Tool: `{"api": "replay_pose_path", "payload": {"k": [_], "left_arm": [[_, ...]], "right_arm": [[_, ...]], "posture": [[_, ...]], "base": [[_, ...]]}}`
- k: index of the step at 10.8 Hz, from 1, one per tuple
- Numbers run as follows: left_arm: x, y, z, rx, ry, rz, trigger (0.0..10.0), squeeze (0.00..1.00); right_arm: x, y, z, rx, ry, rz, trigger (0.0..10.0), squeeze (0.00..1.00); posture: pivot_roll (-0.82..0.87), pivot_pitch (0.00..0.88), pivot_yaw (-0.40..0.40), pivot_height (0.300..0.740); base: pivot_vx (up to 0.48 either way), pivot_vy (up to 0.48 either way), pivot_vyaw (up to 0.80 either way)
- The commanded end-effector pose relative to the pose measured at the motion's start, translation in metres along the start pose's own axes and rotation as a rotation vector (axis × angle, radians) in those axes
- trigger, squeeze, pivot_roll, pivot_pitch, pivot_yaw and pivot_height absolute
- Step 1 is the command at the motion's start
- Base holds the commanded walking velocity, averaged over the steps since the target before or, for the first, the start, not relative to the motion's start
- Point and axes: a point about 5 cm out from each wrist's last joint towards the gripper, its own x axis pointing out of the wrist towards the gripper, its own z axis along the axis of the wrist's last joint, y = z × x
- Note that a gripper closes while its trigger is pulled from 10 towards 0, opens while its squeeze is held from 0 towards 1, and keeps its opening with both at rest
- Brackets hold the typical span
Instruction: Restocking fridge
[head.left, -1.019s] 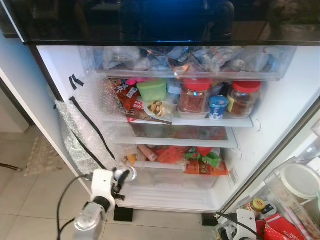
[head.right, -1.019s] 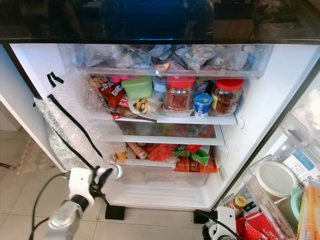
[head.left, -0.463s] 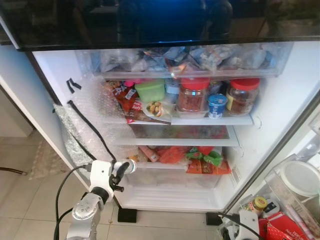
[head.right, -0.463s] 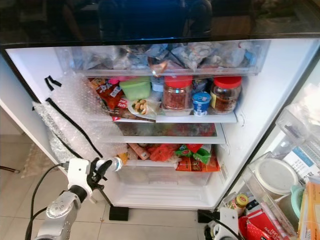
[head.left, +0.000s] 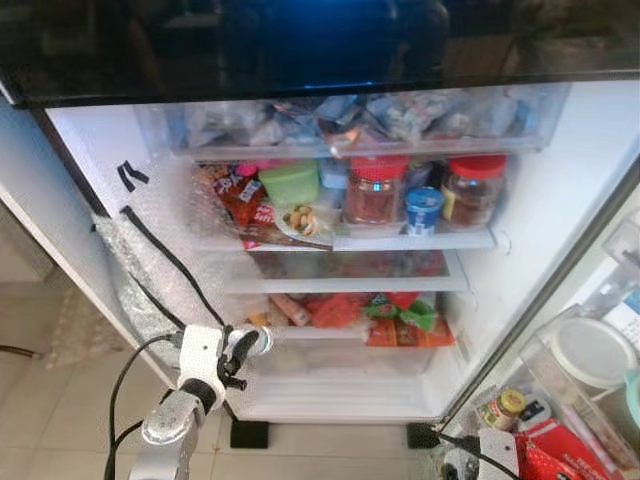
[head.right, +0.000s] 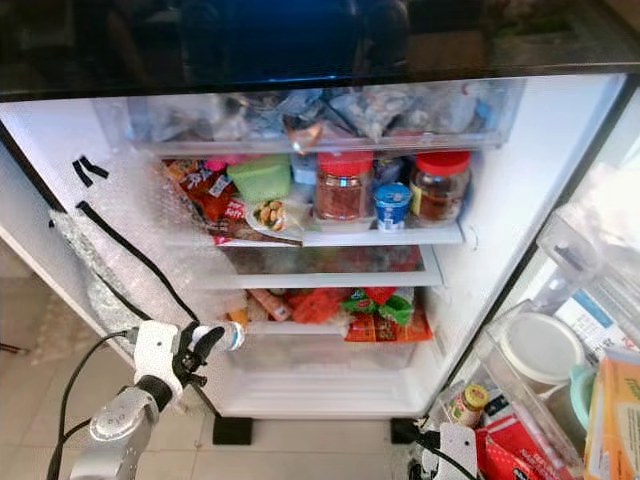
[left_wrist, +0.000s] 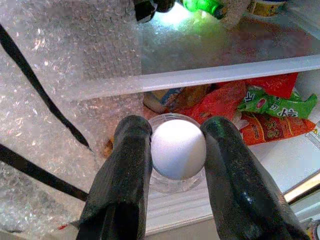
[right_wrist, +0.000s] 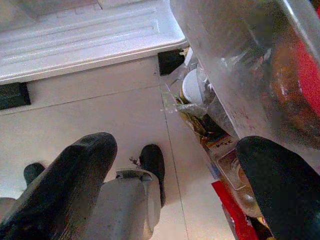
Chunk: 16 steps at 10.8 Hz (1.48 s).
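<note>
The fridge stands open before me, its shelves full of jars, tubs and packets. My left gripper is raised at the lower left, level with the lower shelf, and is shut on a small clear cup with a white lid. In the left wrist view the cup sits between the two black fingers, close to the shelf's front edge and the red and green snack packets. My right gripper hangs low by the door, open, pointing at the floor.
Bubble wrap with black tape covers the fridge's left inner wall beside my left arm. The door bins at lower right hold a white-lidded tub, a small jar and red packets. Red-lidded jars stand on the upper shelf. Tiled floor lies below.
My left gripper with the cup has risen and moved toward the lower shelf's front edge. The head camera shifted slightly, so the whole scene slid.
</note>
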Motion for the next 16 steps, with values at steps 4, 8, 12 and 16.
{"api": "replay_pose_path", "payload": {"k": [4,8,12,16], "left_arm": [[-0.0031,-0.0029,-0.0012,-0.001,0.009,0.006,10.0,0.00],[-0.0049,-0.0001,-0.0026,0.014,0.029,-0.001,10.0,0.00],[-0.0046,-0.0024,-0.0024,0.011,0.027,-0.006,10.0,0.00],[-0.0068,-0.0046,-0.0042,-0.005,0.040,-0.023,10.0,0.00]], "right_arm": [[-0.0006,-0.0051,0.0011,-0.006,-0.017,-0.007,10.0,0.00],[-0.0007,-0.0057,0.0014,-0.024,-0.015,-0.006,10.0,0.00],[-0.0007,-0.0055,0.0010,-0.024,-0.011,0.002,10.0,0.00],[-0.0007,-0.0059,0.0016,-0.016,-0.013,0.004,10.0,0.00]], "posture": [[-0.09,0.000,0.023,0.740],[-0.08,0.000,0.020,0.740],[-0.08,0.000,0.014,0.740],[-0.07,0.000,0.008,0.740]], "base": [[0.060,0.000,0.00],[0.265,0.000,0.00],[0.283,0.000,0.00],[0.000,0.000,0.00]]}}
